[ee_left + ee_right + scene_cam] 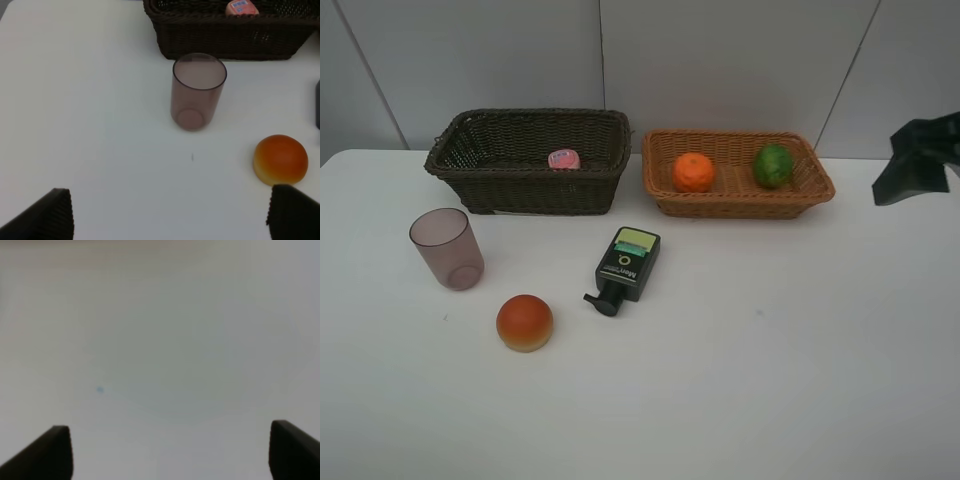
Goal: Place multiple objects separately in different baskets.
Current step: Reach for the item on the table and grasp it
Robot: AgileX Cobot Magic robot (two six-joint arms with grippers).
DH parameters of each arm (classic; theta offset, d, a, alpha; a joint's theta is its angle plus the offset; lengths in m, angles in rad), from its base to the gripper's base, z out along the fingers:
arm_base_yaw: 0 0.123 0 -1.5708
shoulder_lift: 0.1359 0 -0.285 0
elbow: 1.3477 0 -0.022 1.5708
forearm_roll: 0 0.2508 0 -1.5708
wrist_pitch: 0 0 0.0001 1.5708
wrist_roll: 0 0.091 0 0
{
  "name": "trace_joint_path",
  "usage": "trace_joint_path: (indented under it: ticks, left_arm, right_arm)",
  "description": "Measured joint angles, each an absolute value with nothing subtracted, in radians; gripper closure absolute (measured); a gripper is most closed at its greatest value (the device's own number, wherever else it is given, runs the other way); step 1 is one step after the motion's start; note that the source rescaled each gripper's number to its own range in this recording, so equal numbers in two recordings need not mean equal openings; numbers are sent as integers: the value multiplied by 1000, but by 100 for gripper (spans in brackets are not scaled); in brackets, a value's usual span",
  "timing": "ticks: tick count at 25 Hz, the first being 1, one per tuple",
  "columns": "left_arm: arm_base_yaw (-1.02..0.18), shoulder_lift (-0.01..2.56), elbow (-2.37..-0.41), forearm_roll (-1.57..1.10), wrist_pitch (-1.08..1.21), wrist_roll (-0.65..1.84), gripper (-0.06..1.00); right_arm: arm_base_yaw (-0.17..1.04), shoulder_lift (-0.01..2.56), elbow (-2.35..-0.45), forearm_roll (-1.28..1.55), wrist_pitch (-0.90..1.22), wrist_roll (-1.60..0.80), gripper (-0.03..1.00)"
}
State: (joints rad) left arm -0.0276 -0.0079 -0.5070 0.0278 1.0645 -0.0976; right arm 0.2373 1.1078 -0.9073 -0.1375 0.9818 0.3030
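Exterior high view is showing the white worktop point(770, 380) carrying two baskets side by side near the back wall. The dark brown basket point(530, 190) is sitting on the left, with the pink tube bottle point(563, 159) lying inside it. The light tan basket point(740, 205) is sitting just beside it on the right, holding the orange point(693, 172) and the green lime point(773, 165), which are resting apart. In front of the dark basket, the translucent purple cup point(447, 249) is standing upright. The orange-red bun point(525, 322) is sitting nearer the front edge. The dark green pump bottle point(627, 266) is lying flat near the bun, between it and the baskets. The left end effector point(170, 215) is hovering with its jaws spread wide and nothing between them, facing the cup and bun. The right end effector point(170, 452) is hanging over plain white surface, jaws parted and gripping nothing.
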Motion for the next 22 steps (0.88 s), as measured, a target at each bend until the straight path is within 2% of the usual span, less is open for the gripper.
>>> trace_joint_path:
  ticks: [8, 22]
  left_arm:
    - [-28, -8, -507, 28, 1065, -98, -6]
    - [-28, -8, -507, 28, 1065, -98, -6]
  right_arm:
    - [255, 656, -822, -87, 1065, 156, 30]
    - [255, 137, -573, -37, 1029, 145, 30]
